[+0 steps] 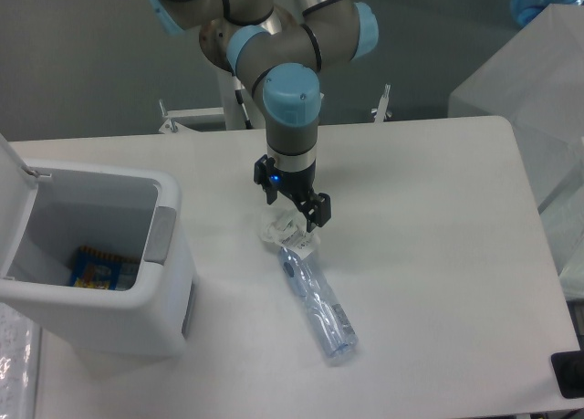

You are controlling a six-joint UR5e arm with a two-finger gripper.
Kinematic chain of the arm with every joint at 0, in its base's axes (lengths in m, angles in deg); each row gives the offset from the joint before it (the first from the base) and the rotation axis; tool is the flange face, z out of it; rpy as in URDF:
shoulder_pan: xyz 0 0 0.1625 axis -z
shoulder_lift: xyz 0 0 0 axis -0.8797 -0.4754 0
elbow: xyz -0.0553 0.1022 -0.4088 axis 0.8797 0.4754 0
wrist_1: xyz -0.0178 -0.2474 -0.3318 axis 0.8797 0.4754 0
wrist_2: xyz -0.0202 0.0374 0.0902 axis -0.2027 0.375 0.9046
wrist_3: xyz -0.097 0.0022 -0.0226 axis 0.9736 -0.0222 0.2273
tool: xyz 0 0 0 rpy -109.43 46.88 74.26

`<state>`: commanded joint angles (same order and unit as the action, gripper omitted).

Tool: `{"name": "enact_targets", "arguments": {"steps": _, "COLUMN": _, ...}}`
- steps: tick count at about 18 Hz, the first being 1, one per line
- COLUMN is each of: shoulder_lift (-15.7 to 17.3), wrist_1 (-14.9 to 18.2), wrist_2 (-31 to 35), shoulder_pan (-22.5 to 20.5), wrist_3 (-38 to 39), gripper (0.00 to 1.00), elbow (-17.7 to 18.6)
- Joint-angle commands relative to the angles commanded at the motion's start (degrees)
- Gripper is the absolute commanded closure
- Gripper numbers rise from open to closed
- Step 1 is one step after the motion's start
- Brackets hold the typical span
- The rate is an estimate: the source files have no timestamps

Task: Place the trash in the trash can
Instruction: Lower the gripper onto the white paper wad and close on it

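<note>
So, on the left of my view I see the trash can (pixel 100 282), a white boxy bin with a grey panel (pixel 161 235) on its right wall. Its lid (pixel 14 177) is hinged up on the left side, so the top is open. Inside, at the bottom, lies a small blue and yellow packet (pixel 99 269).

In the middle of the white table (pixel 438 255) lies the small crumpled wrapper (pixel 286 230), white with some print on it. The gripper (pixel 294 203) hangs directly over it, pointing down from the grey and blue arm (pixel 290 99). Its two black fingers (pixel 318 212) stand wide open, still well above the wrapper.

Just to the right and nearer lies the crushed plastic bottle (pixel 318 301), clear and bluish. It runs diagonally, and its far end touches the wrapper. Both pieces are well apart from the trash can.
</note>
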<state>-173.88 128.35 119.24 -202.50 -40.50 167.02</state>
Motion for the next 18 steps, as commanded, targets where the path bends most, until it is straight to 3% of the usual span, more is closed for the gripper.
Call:
{"name": "enact_targets", "arguments": {"steps": 8, "shoulder_lift": -0.1, "wrist_1": 0.1, "wrist_2": 0.1, "shoulder_pan": -0.2, "wrist_3": -0.3, "gripper": 0.02, "elbow": 0.8}}
{"name": "enact_targets", "arguments": {"steps": 10, "shoulder_lift": -0.1, "wrist_1": 0.1, "wrist_2": 0.1, "shoulder_pan": -0.2, "wrist_3": -0.2, "gripper": 0.11, "elbow": 0.7}}
{"name": "enact_targets", "arguments": {"steps": 15, "shoulder_lift": -0.1, "wrist_1": 0.1, "wrist_2": 0.1, "shoulder_pan": -0.3, "wrist_3": 0.3, "gripper": 0.52, "elbow": 0.6}}
{"name": "enact_targets", "arguments": {"steps": 18, "shoulder_lift": -0.1, "wrist_1": 0.1, "wrist_2": 0.1, "shoulder_pan": -0.4, "wrist_3": 0.3, "gripper": 0.7, "elbow": 0.5}}
